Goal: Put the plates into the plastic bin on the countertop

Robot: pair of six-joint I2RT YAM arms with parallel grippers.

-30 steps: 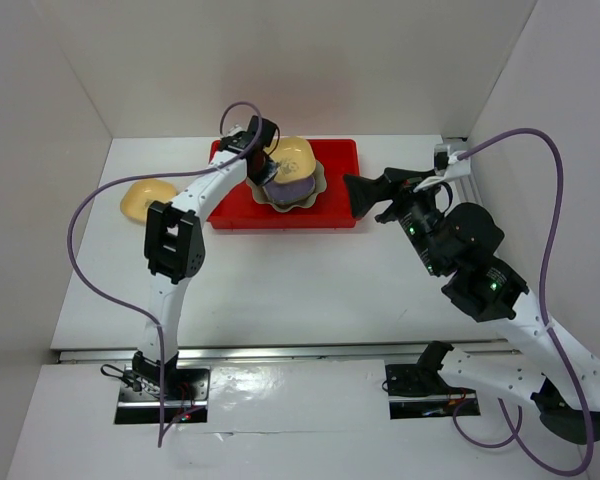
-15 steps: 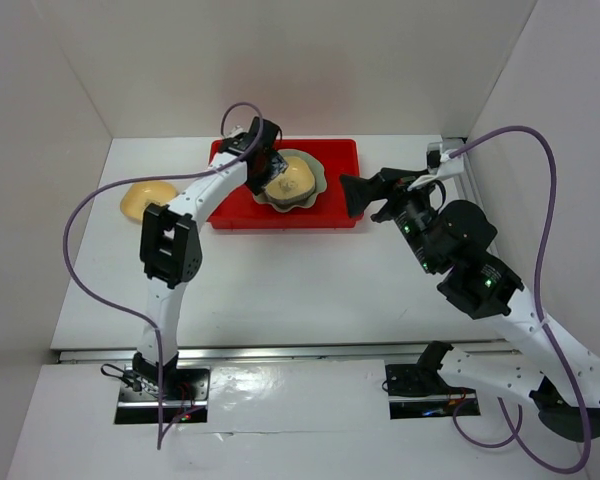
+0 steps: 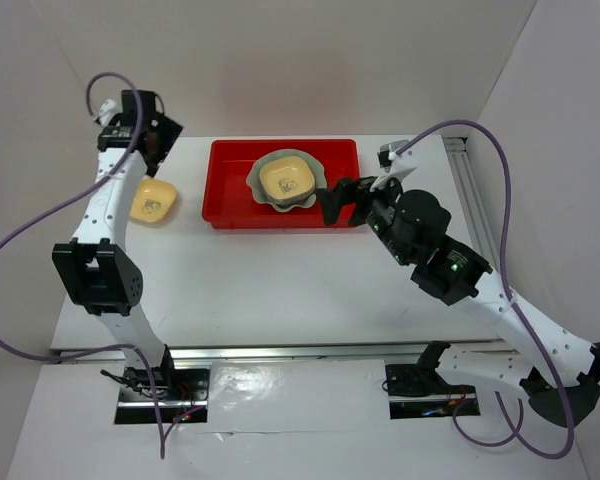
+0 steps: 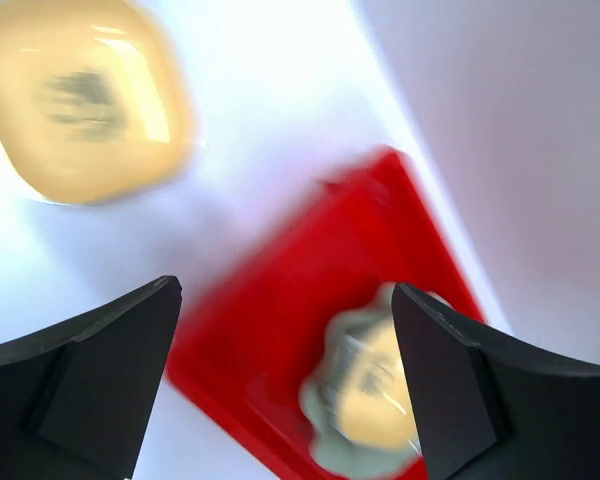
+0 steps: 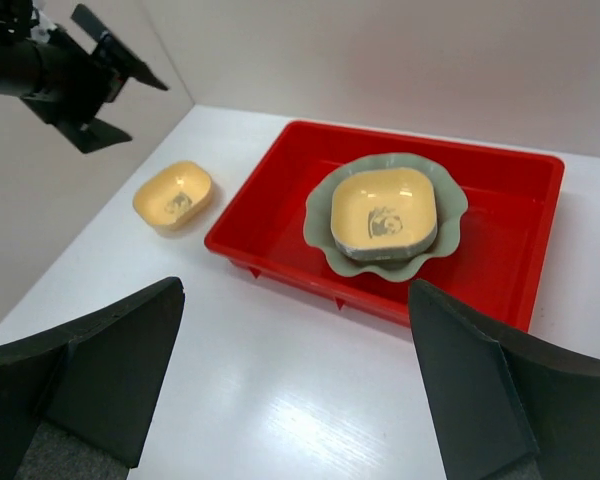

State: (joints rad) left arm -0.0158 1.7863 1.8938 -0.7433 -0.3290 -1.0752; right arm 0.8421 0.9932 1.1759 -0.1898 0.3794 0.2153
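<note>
The left hand (image 3: 163,148), released and empty, has swung away from the red bin (image 3: 230,190) at twelve o'clock, leaving a yellow dish (image 3: 286,179) nested in the green scalloped dish (image 3: 257,176). It now hovers over the last yellow dish (image 3: 152,200), on the desk (image 3: 280,280) at the bin's nine o'clock. The right hand (image 3: 342,203) is released too.

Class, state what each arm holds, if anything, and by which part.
Nothing: both arms' jaws stand open and empty, the left near the outlying yellow dish, the right by the red bin.
</note>
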